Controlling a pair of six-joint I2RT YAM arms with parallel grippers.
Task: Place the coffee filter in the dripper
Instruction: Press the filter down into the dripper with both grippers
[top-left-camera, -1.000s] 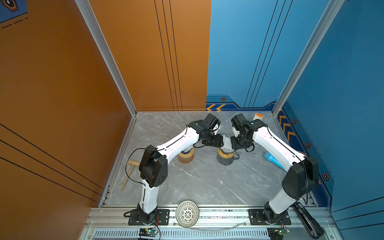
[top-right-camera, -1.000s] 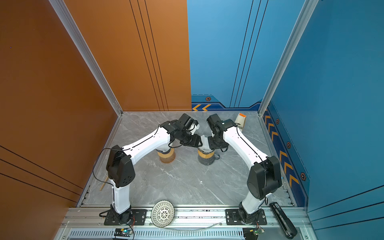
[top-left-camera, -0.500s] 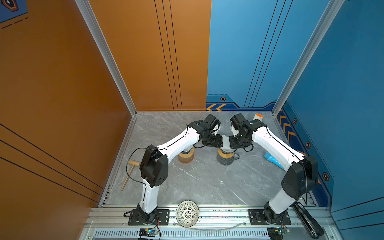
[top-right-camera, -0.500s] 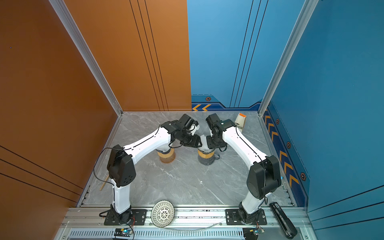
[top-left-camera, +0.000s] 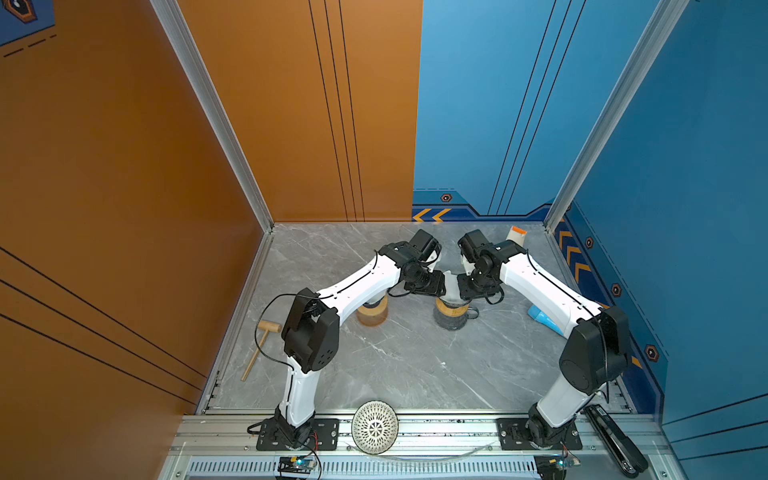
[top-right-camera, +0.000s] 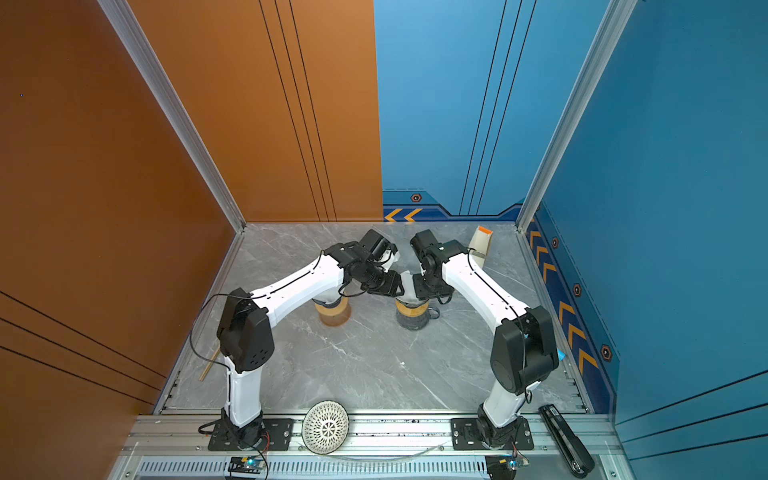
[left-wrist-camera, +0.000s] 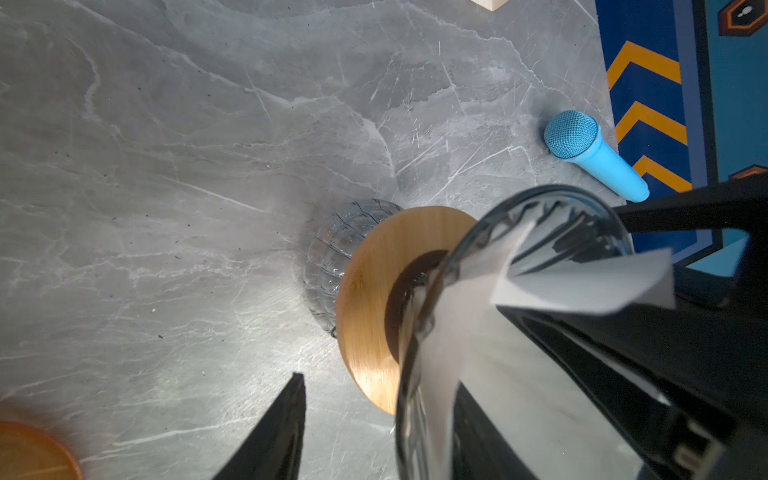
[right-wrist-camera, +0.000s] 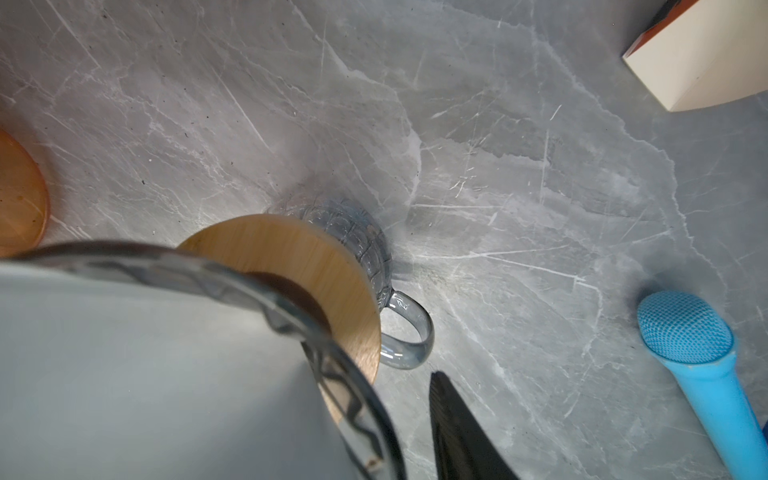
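Left gripper (top-right-camera: 395, 286) and right gripper (top-right-camera: 417, 286) flank the coffee filter (top-right-camera: 406, 277) over the dripper (top-right-camera: 411, 308).

Both top views: bright, even overhead light, sharp throughout. Walls (top-left-camera: 478, 104) brightest toward 12 o'clock, darker at the frame corners. Counter (top-left-camera: 415, 365) carries only soft, faint shadows under the arms (top-left-camera: 365, 282).

Wrist views: counter veining in focus, with a pale sheen beside the dripper (left-wrist-camera: 370, 299). The close coffee filter (right-wrist-camera: 145, 374) and the glass dripper rim are blurred, grey and smeared.
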